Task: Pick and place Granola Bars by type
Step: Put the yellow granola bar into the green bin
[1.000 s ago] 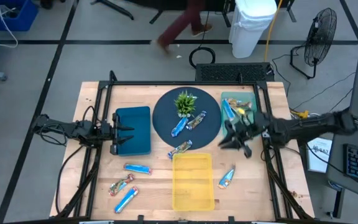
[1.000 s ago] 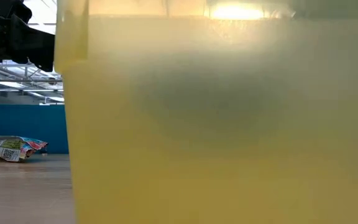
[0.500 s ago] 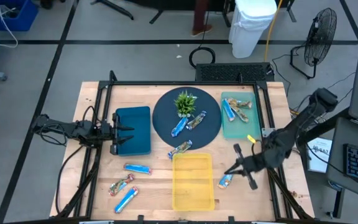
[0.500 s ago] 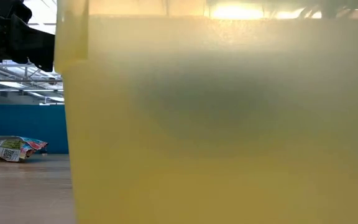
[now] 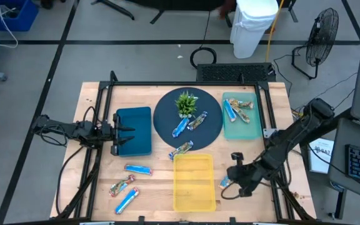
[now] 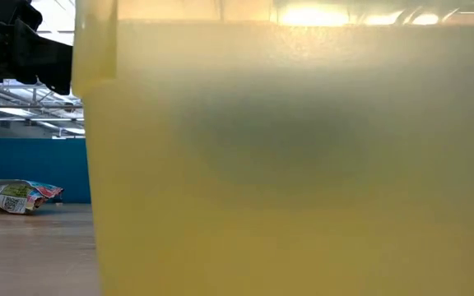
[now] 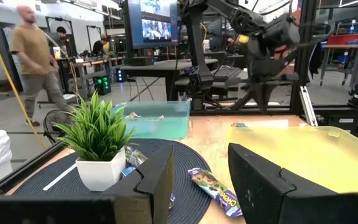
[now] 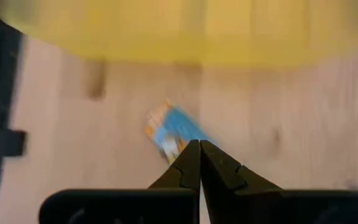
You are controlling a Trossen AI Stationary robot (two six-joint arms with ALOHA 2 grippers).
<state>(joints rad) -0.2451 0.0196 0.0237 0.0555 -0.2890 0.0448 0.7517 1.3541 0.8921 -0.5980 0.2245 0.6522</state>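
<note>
Your right gripper (image 5: 231, 183) hangs low beside the yellow bin (image 5: 194, 181), its fingertips pressed together over a blue bar (image 8: 178, 131) on bare wood; the bin wall crowds that side. You have open table between the bin and the teal tray (image 5: 241, 117). The round mat (image 5: 167, 119) is cluttered: a plant (image 5: 186, 103) stands near its middle with two bars just beside it. The left gripper (image 5: 119, 140) sits over the blue bin (image 5: 135, 130). Three bars (image 5: 129, 184) lie near the front left, well apart, with room to reach down between them.
</note>
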